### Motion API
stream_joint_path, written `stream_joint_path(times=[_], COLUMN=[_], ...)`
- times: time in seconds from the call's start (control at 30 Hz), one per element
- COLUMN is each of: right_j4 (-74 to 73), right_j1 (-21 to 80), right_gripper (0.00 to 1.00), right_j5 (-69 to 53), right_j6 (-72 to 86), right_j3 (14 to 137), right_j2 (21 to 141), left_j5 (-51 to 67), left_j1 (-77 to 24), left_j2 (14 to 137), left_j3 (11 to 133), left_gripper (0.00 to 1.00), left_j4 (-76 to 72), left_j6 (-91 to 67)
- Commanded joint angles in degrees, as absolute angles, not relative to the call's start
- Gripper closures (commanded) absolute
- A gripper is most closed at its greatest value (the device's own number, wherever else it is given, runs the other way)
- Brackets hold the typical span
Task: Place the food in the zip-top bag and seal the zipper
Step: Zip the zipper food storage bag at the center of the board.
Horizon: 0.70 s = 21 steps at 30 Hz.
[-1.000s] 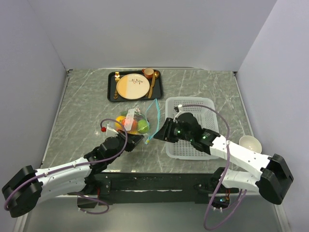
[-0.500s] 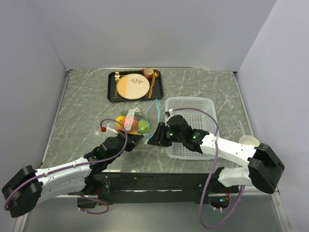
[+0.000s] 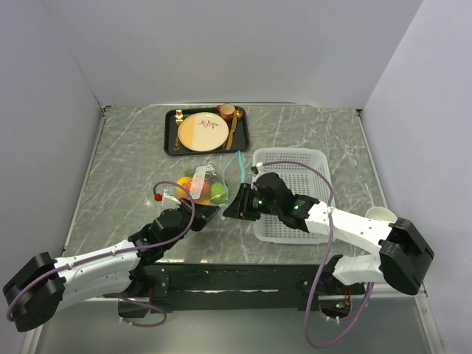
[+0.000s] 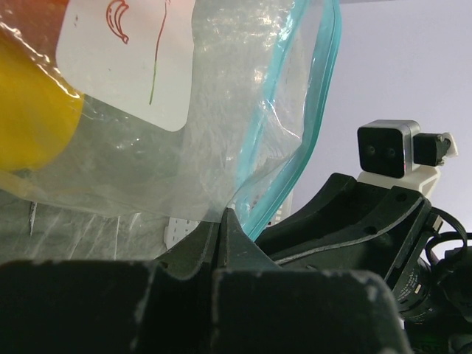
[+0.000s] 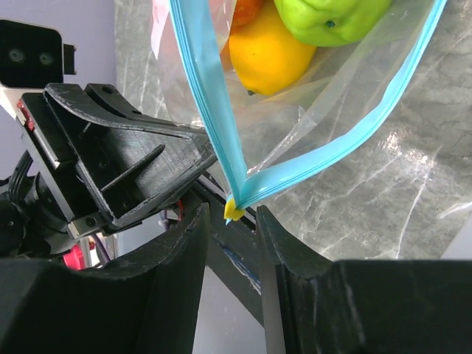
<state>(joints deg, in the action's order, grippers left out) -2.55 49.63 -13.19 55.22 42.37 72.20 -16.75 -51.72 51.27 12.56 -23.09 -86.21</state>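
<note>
Two tools meet at the near corner of the zip-top bag [image 3: 208,184]. The bag lies on the grey, marble-veined worktop [image 3: 125,169], between the black tray [image 3: 168,129] and the arms and just left of the white mesh basket [image 3: 287,150]. The left tool [image 4: 223,221] is closed tight, its dark, matte, scuffed fingers pinching the clear film at the bag's lower edge, just beside the end of the zipper [image 5: 214,110]. The right tool [image 5: 232,215] stands partly open, its two black fingers parted by a narrow gap. The corner where the zipper's two runs join, tipped with a small yellow tab, sits in that gap; whether either finger touches it I cannot tell. The zipper is a flat, smooth, light blue-teal strip, and from that corner its two halves spread apart in a V. The bag is thin, glossy, crinkled plastic with a white rectangular label [image 4: 125,59] that carries a red line drawing. The food [image 3: 198,184] is inside the bag. Through the film, the right wrist view shows a smooth, rounded yellow-orange fruit [image 5: 269,51] touching a shiny green one [image 5: 332,15].
</note>
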Motion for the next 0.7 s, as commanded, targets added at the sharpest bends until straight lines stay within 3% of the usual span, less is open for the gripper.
stream_joint_path(times=[0.0, 0.23, 0.57, 0.67], right_j4=[-0.2, -0.2, 1.4, 1.6], right_j1=[50.0, 50.0, 49.9, 49.9], right_gripper=[0.62, 0.66, 0.83, 0.84], right_j5=[-13.7, -14.5, -14.8, -14.8], right_j6=[55.0, 55.5, 54.8, 54.9], right_j3=[44.3, 44.6, 45.4, 45.3], right_j2=[73.4, 74.4, 74.4, 74.4], left_j5=[-16.6, -16.6, -16.6, -16.3], left_j1=[-51.9, -51.9, -51.9, -51.9], left_j2=[51.3, 51.3, 51.4, 51.6], left_j3=[13.4, 13.1, 13.0, 12.9], left_gripper=[0.99, 0.99, 0.99, 0.99], left_j4=[-26.0, -26.2, -26.2, -26.5], left_j6=[-85.3, -85.7, -85.9, -86.0])
